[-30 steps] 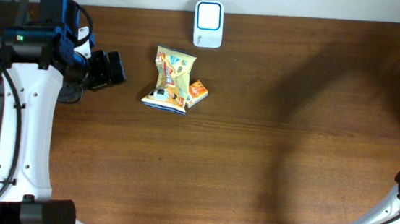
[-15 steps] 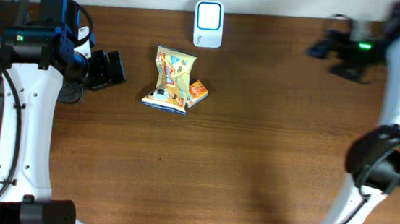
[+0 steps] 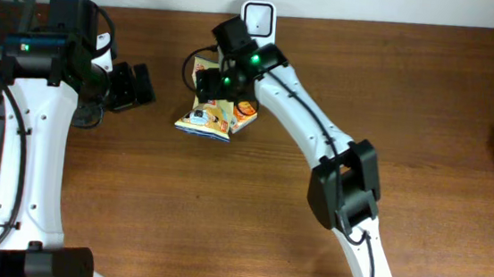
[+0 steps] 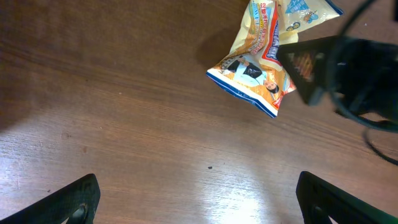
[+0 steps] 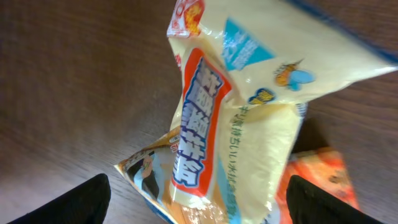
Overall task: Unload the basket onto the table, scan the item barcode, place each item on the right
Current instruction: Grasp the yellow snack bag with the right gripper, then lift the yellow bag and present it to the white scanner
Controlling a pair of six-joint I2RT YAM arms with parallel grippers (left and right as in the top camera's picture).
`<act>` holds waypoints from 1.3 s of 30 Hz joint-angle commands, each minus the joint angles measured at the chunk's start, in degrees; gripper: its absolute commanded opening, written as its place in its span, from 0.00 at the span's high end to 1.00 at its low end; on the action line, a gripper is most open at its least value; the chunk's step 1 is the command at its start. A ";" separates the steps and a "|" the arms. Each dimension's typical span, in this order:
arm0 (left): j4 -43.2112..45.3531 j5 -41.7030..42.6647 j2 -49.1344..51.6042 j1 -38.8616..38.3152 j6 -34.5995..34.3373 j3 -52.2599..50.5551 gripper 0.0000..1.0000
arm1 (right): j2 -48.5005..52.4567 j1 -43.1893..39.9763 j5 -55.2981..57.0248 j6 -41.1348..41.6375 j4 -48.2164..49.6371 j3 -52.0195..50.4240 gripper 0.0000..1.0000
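Over the far part of the table (image 3: 223, 208), left of its middle, the right gripper (image 3: 209, 83) hangs above the snack bag (image 3: 206, 110) with its jaws spread wide and nothing in them. The right wrist view shows both black fingertips (image 5: 78, 199) at the bottom corners of the frame, and the bag (image 5: 249, 124) lies below and between them without visibly touching either. The bag is pale yellow with an orange-red band of print down its front and a blue-edged end; it lies crumpled and flat on the wood. A small orange packet (image 3: 245, 113) sits against the bag's right side, touching it, and appears beside the bag in the right wrist view too (image 5: 323, 180). Behind the right arm, at the table's far edge, stands the white scanner (image 3: 262, 19), partly covered by the arm. Nearer the table's left edge, the left gripper (image 3: 147, 87) points toward the bag and stays apart from it, jaws fully spread and empty. Its wrist view shows only bare wood between its fingertips (image 4: 74, 199), with the bag (image 4: 258, 68) and the dark right gripper (image 4: 339, 68) farther off.
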 commanded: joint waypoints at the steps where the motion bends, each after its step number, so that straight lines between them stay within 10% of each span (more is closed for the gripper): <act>1: 0.09 0.39 0.09 0.13 -0.57 0.11 0.01 | 3.34 2.45 3.78 2.01 0.76 -0.09 0.21; 7: 0.09 0.39 0.09 0.13 -0.57 0.11 0.01 | 5.57 2.73 8.35 1.99 1.07 -0.09 0.55; 13: 0.09 0.39 0.09 0.13 -0.57 0.11 0.01 | 8.92 2.73 9.40 1.99 0.98 -0.09 0.52; 16: 0.09 0.39 0.09 0.13 -0.57 0.11 0.01 | 8.98 2.34 9.60 2.01 1.44 0.11 0.96; 28: 0.09 0.39 0.09 0.13 -0.57 0.11 0.01 | -8.76 -1.60 6.78 3.91 -1.51 0.37 0.96; 39: 0.09 0.39 0.09 0.13 -0.57 0.11 0.01 | -8.79 -11.08 26.51 4.79 -32.72 0.00 0.96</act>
